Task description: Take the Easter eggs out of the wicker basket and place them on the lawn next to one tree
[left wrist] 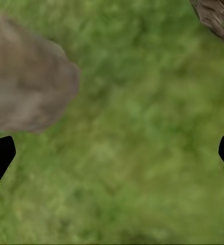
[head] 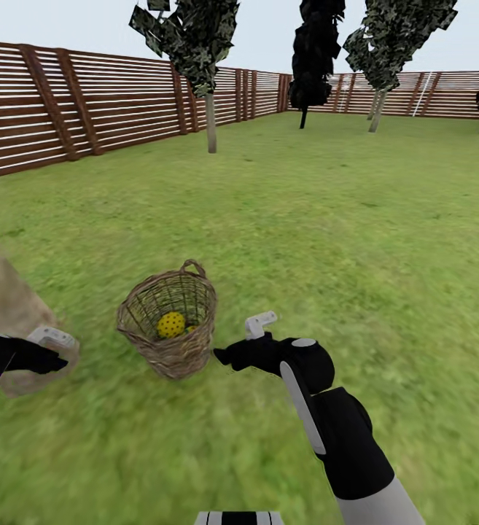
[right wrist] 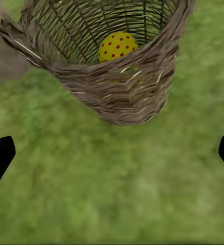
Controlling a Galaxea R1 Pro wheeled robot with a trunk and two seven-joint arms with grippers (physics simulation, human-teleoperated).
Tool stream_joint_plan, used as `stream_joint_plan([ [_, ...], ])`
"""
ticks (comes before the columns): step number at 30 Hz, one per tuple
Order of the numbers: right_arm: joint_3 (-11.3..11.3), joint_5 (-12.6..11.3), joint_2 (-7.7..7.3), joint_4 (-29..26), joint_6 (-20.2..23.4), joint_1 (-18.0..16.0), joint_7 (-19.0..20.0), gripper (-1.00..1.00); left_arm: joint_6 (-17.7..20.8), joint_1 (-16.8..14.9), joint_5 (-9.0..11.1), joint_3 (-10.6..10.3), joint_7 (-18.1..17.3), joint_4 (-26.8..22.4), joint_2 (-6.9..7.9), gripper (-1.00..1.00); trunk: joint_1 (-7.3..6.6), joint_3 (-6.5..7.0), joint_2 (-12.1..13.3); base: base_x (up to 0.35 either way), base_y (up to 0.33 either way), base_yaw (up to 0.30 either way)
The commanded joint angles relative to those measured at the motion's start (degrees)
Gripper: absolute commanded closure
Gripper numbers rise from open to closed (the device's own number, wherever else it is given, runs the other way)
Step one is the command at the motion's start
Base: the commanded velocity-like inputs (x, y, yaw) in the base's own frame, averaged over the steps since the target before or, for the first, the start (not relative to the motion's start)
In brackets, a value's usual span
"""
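The wicker basket (head: 172, 348) stands upright on the lawn (head: 305, 240), just ahead of me. One yellow Easter egg (head: 170, 324) with red dots lies inside it; a sliver of yellow shows beside it. My right gripper (head: 222, 356) hovers open close to the basket's right side, pointing at it. The right wrist view looks over the basket's rim (right wrist: 117, 97) at the egg (right wrist: 117, 46), with the right gripper (right wrist: 112, 153) holding nothing. My left gripper (head: 55, 359) is open at the foot of the thick tree trunk (head: 2, 310). In the left wrist view the left gripper (left wrist: 112, 153) is over grass beside the trunk (left wrist: 25, 76).
A brown slatted fence (head: 49, 109) rings the garden. A thin-trunked tree (head: 211, 124), a black conifer (head: 312, 73) and another thin tree (head: 376, 109) stand far back. Open grass stretches ahead and to the right. The basket's edge (left wrist: 217, 15) shows in the left wrist view.
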Motion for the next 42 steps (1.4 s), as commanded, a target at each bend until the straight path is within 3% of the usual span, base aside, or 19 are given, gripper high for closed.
stream_joint_plan([
  [1, 0.0, -0.3, 0.02, 0.0, 0.2, 0.0, -0.2, -1.0, 0.2, 0.0, -0.5, 0.1, -0.6, -0.1, 0.02, -1.0, 0.01, -0.05, 0.0, 0.245, -0.184, -0.273],
  [10, 0.0, -0.3, 0.02, 0.0, 0.2, 0.0, -0.2, -1.0, -0.2, 0.0, -0.5, 0.1, -0.6, -0.1, 0.02, -1.0, 0.01, -0.05, 0.0, 0.266, -0.117, -0.155],
  [42, 0.4, -0.3, 0.02, 0.0, 0.2, 0.0, -0.2, -1.0, -0.9, 0.0, -0.4, 0.1, -0.6, 0.2, -0.06, -1.0, 0.01, -0.05, 0.0, 0.287, -0.047, -0.003],
])
